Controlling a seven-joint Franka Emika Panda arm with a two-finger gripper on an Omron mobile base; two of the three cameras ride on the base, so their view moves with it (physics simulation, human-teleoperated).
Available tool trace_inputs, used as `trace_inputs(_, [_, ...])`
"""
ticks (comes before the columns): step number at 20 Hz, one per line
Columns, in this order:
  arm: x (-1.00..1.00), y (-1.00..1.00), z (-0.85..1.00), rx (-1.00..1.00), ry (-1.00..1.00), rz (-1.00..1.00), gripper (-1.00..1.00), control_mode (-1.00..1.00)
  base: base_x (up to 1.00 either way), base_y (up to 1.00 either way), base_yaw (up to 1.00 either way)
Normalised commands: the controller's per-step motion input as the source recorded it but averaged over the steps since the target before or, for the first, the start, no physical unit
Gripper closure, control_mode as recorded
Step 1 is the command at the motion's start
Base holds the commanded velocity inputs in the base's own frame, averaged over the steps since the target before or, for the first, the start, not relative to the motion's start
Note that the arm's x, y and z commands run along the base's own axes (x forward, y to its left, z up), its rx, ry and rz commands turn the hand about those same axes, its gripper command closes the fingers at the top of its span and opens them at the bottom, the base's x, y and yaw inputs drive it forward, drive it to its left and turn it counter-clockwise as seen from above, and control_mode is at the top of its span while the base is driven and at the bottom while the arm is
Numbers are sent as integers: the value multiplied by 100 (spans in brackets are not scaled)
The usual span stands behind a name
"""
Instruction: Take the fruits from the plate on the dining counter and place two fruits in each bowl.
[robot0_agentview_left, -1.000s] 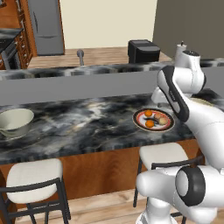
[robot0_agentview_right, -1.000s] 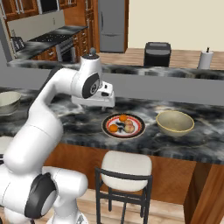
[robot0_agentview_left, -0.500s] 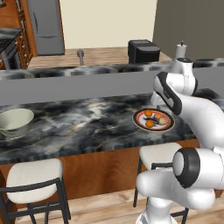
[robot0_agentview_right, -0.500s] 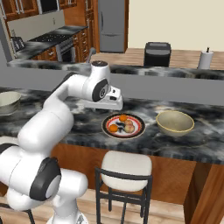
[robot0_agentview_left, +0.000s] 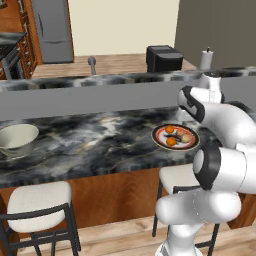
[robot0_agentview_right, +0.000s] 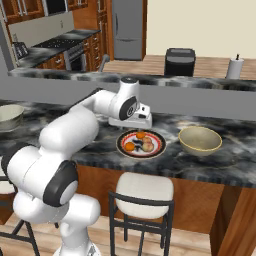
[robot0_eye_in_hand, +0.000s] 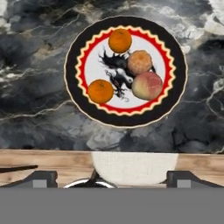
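Left base view: from behind arm, left side, looks forward and down over counter (robot0_agentview_left: 90, 140); plate (robot0_agentview_left: 175, 136) at right of centre, one bowl (robot0_agentview_left: 17, 140) far left. Right base view: from behind, right side, same counter; plate mid-frame, other bowl (robot0_agentview_right: 200, 140) just right of it. Both share plate, counter, ledge (robot0_agentview_left: 100, 95). Hand view: close, straight down on plate; stool (robot0_eye_in_hand: 134, 168) below.
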Motion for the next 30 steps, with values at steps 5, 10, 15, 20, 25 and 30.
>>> trace_inputs(5, [42,-25,-28,0,1,-7,-100,-100,0,0,0])
trace_inputs(10, [22,-32,-28,0,0,0,-100,-100,0,0,0])
trace_inputs(15, [0,-9,-6,0,1,0,-100,-100,0,0,0])
trace_inputs(20, [23,-17,-26,0,0,0,-100,-100,0,0,0])
trace_inputs(25, [47,0,-45,0,0,0,-100,-100,0,0,0])
trace_inputs(30, [34,-1,-40,0,0,0,-100,-100,0,0,0])
